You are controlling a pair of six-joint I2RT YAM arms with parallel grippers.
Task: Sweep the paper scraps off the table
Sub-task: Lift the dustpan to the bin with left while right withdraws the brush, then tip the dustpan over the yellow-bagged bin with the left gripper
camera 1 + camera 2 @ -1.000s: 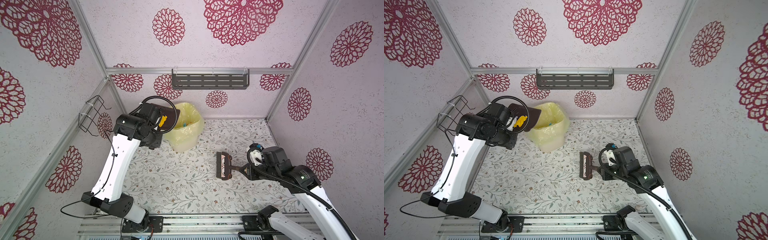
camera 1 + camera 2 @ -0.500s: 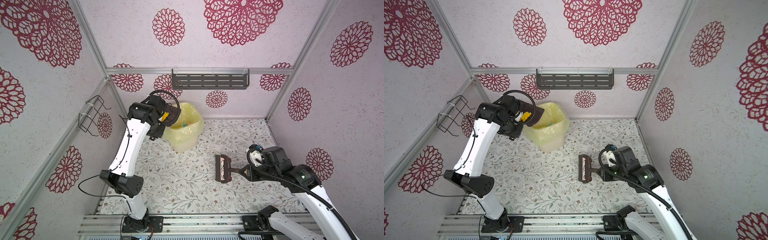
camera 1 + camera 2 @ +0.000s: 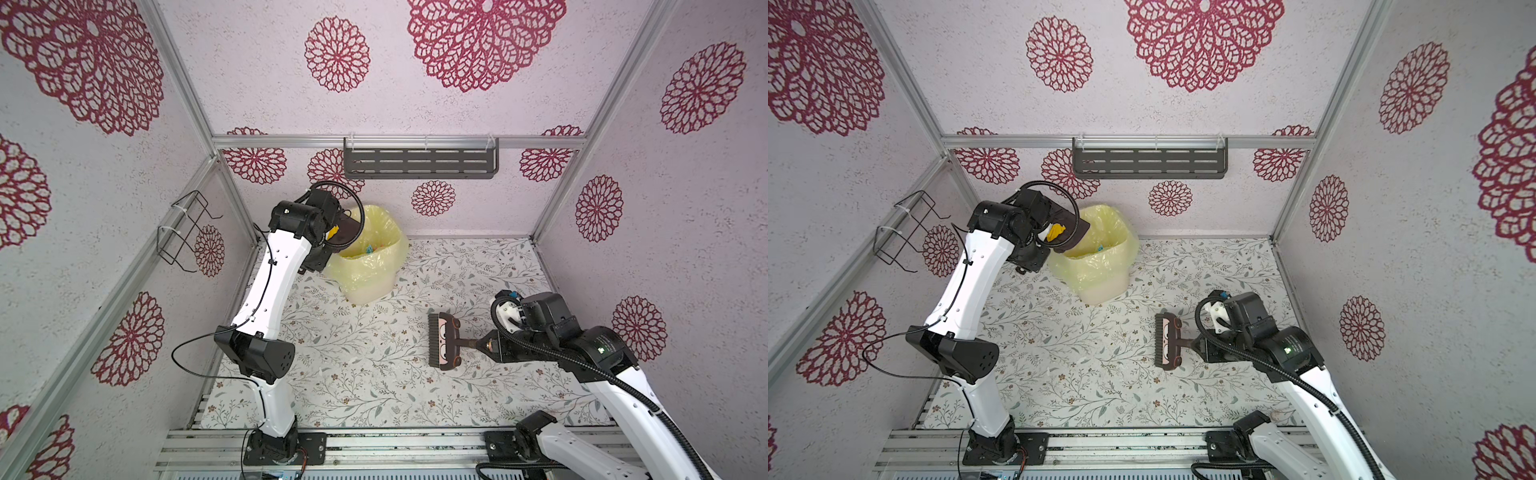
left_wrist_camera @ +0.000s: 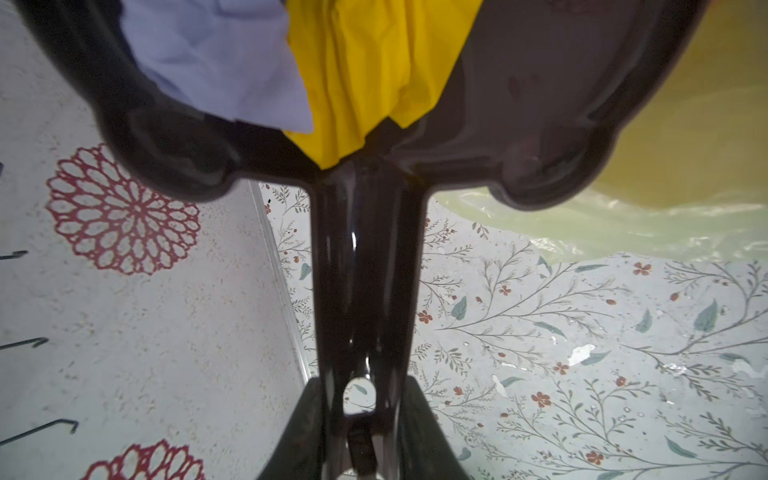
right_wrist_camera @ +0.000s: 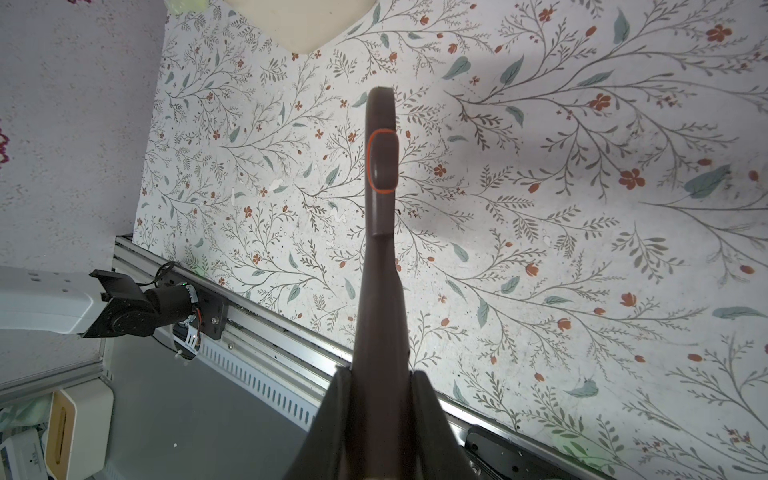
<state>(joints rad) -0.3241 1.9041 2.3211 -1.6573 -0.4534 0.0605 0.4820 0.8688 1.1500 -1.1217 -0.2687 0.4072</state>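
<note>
ON THE COUNTER: The left fingers [image 4: 305, 419], clamped on the handle of a dark dustpan [image 3: 348, 236], hold it over the mouth of a yellow-bagged bin [image 3: 374, 270] at the far left corner of the counter [image 3: 374, 395]. A yellow scrap [image 4: 374, 75] and a lilac scrap [image 4: 216, 62] lie in the pan near its handle end; more scraps [image 3: 368, 248] show inside the bin. Near the counter's right edge, the right fingers [image 5: 430, 411] are closed tight on the handle of a brown brush [image 3: 442, 347], bristles facing the left edge. Whether the brush touches the counter cannot be told.
</note>
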